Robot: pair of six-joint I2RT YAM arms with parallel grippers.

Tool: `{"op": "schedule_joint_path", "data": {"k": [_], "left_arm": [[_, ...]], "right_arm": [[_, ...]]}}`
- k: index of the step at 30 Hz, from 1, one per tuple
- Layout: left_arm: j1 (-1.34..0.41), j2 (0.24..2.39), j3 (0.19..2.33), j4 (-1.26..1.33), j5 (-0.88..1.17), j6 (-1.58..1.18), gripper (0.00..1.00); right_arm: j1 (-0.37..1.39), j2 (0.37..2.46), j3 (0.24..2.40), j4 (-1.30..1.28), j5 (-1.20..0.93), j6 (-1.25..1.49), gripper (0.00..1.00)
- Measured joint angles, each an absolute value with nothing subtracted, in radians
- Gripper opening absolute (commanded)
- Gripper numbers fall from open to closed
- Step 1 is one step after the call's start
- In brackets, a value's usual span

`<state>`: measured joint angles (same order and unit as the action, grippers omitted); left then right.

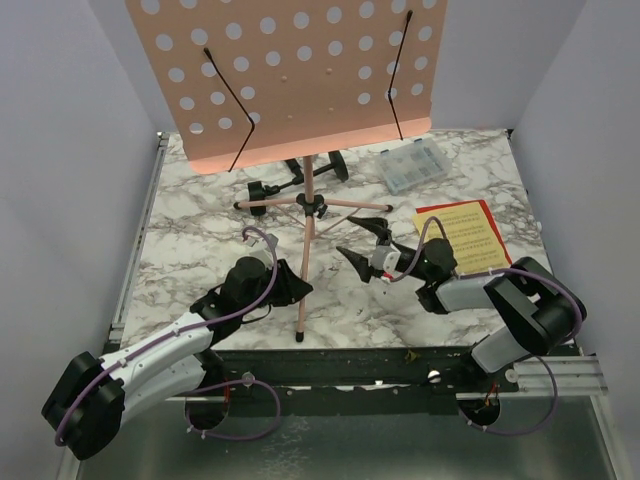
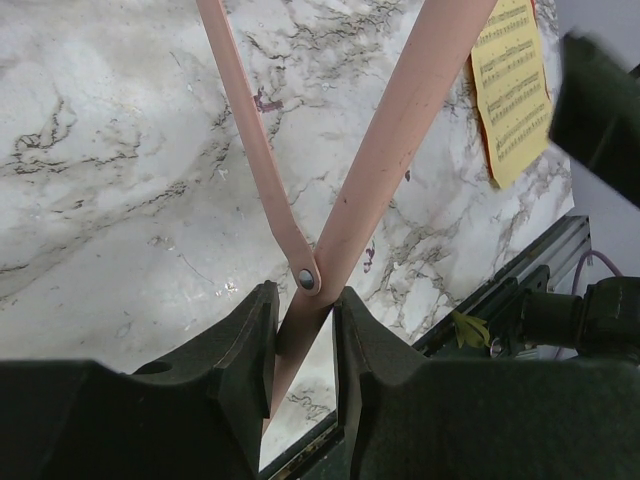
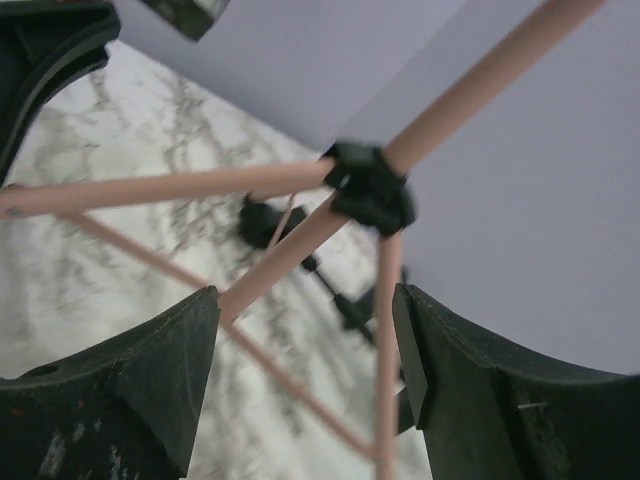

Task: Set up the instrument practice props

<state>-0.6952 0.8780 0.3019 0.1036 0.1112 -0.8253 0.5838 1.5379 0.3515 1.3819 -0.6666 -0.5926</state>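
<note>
We read no words or numbers anywhere; the yellow sheet-music page [image 2: 512, 95] bears printed staves too small to read.

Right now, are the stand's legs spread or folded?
Spread: the tripod legs fan out from the black hub in three directions.

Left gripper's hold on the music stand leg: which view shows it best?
Left wrist: the left gripper clamps both sides of the pink stand leg just below its rivet. Top external shows that gripper small, with the contact hidden. Right wrist shows only the tripod hub, not this grip.
</note>
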Motion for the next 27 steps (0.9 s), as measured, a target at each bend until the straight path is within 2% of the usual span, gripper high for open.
{"op": "schedule_joint_path", "data": {"k": [5, 9, 19, 25, 27], "left_arm": [[-0.695, 0.877, 0.307, 0.091, 0.110, -0.826, 0.31], [-0.695, 0.877, 0.311, 0.083, 0.109, -0.825, 0.31], [-0.696, 0.875, 0.312, 0.078, 0.104, -0.825, 0.31], [-0.696, 0.873, 0.313, 0.076, 0.104, -0.825, 0.31], [-0.696, 0.872, 0.314, 0.073, 0.104, -0.824, 0.31]], "right_arm": [[0.629, 1.537, 0.499, 1.356, -0.642, -0.864, 0.73], [0.630, 1.537, 0.580, 1.237, -0.619, -1.075, 0.73], [0.661, 1.545, 0.667, 0.956, -0.552, -1.472, 0.72], [0.684, 1.608, 0.701, 0.915, -0.511, -1.591, 0.64], [0.691, 1.625, 0.701, 0.911, -0.502, -1.609, 0.59]]}}
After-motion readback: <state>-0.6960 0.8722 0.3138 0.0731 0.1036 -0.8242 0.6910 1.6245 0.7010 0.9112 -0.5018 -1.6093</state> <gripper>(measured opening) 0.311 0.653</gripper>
